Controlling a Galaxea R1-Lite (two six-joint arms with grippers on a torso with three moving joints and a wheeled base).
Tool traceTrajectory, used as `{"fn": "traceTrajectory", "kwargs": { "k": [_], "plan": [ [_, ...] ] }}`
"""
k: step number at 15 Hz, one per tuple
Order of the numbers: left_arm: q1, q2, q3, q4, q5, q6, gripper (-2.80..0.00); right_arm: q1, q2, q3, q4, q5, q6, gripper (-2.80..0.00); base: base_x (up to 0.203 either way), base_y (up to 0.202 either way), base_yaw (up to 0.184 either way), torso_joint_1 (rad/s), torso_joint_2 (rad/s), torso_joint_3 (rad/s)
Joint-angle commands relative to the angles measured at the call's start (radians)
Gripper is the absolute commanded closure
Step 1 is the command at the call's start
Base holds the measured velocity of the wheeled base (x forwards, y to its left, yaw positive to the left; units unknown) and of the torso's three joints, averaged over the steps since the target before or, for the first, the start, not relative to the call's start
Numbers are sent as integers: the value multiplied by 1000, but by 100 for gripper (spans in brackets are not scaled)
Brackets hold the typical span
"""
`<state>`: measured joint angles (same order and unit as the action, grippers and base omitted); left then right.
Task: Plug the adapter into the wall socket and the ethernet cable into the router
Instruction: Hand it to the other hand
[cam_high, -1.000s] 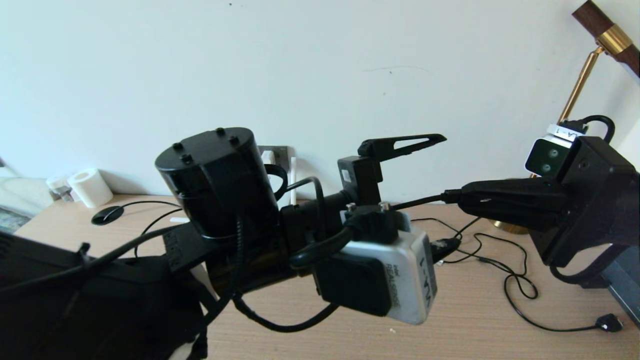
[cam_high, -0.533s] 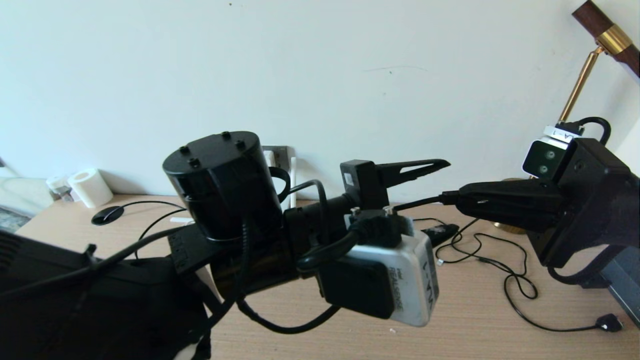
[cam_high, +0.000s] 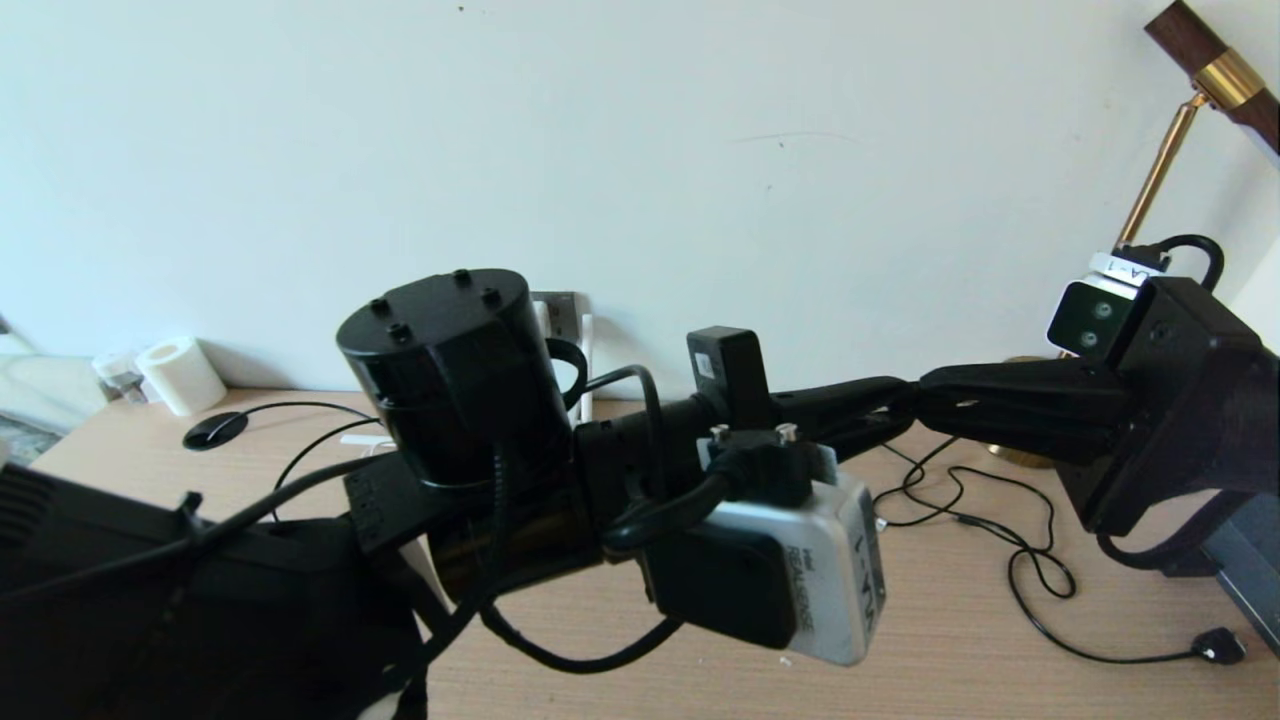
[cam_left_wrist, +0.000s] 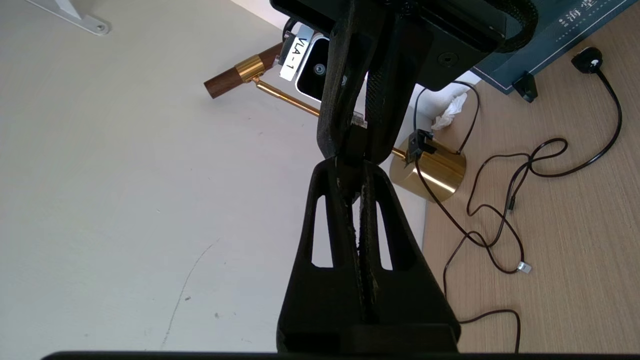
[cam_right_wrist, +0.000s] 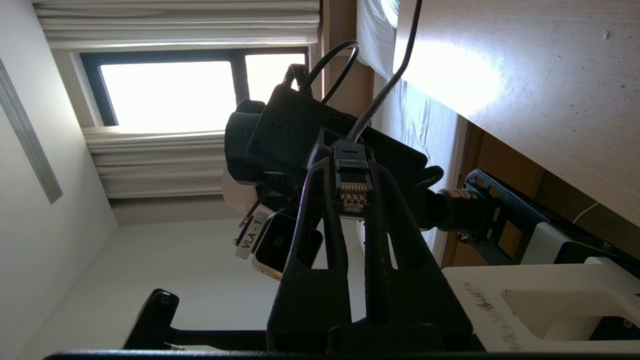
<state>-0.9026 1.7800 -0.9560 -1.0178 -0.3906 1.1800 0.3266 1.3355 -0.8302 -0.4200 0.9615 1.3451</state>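
Both grippers meet tip to tip above the table: the right gripper (cam_right_wrist: 352, 200) pinches the ethernet cable (cam_right_wrist: 351, 182), plug pointing right, and the left gripper (cam_left_wrist: 354, 175) has apparently closed on its boot.

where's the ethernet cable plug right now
The ethernet cable plug is up off the desk, right of centre in the head view, pinched between the right gripper and left gripper meeting tip to tip.
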Motion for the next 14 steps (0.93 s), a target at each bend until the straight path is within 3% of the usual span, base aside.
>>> {"fn": "traceTrajectory", "kwargs": {
  "k": [1, 14],
  "plan": [
    [-1, 4, 0, -5, -1, 6, 0, 2, -1, -1, -3, 6, 8, 0, 0, 0, 0, 0, 0, 0],
    [-2, 4, 13, -7, -1, 4, 0, 3, -4, 2, -3, 6, 5, 0, 0, 0, 0, 0, 0, 0]
  ]
}}
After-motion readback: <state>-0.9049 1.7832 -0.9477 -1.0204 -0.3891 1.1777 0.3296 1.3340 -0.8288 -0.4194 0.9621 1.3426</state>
